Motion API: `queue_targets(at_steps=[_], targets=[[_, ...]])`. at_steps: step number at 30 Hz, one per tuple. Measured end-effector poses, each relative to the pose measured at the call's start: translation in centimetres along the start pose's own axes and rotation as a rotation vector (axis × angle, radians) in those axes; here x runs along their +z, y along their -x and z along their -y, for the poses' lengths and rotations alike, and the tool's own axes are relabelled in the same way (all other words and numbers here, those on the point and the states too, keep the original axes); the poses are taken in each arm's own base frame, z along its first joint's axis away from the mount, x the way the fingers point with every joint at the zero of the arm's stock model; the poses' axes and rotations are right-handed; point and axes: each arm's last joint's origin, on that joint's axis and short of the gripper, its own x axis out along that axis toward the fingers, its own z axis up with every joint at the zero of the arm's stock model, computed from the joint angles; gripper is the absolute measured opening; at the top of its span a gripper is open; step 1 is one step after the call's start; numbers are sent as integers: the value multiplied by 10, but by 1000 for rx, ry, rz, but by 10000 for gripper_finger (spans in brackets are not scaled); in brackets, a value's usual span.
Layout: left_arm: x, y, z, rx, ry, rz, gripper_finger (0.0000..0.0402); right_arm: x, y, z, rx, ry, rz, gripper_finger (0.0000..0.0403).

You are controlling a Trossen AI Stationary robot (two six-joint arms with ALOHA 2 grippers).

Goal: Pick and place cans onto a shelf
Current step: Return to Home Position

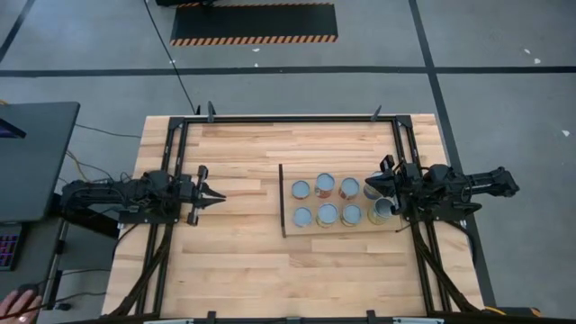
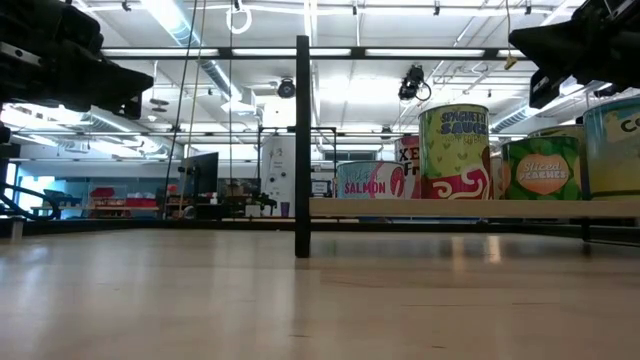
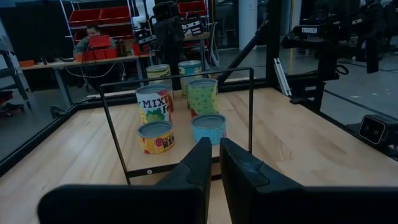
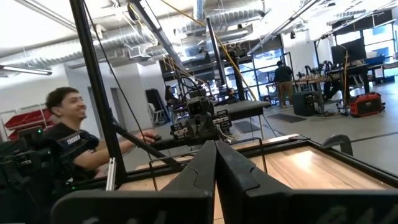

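Eight cans stand in two rows on the pale wood shelf (image 1: pixel 292 202), which has a dark upright strip (image 1: pixel 282 200) at its left end. Four cans are in the far row and four (image 1: pixel 327 214) in the near row. In the low view the cans (image 2: pixel 455 150) stand upright on the board (image 2: pixel 470 207). They also show in the left wrist view (image 3: pixel 155 137). My right gripper (image 1: pixel 371 183) is shut and empty, raised above the shelf's right-end cans (image 2: pixel 570 50). My left gripper (image 1: pixel 216 191) is shut and empty over bare tabletop left of the shelf, pointing at it (image 3: pixel 214 158).
A black frame rail (image 1: pixel 288 118) runs around the planked tabletop (image 1: pixel 234 252). A dark desk (image 1: pixel 36 153) stands left of the table, with a person's hand (image 1: pixel 18 301) at the near left corner. A person (image 4: pixel 68 124) sits beyond the table's left side.
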Motion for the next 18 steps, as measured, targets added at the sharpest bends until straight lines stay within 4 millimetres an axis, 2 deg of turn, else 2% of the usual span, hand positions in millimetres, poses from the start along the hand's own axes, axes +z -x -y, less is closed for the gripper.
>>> queue_targets(at_steps=[18], targets=[[0,0,0,0,0,0,39,0,0,0,0,0,0,16]])
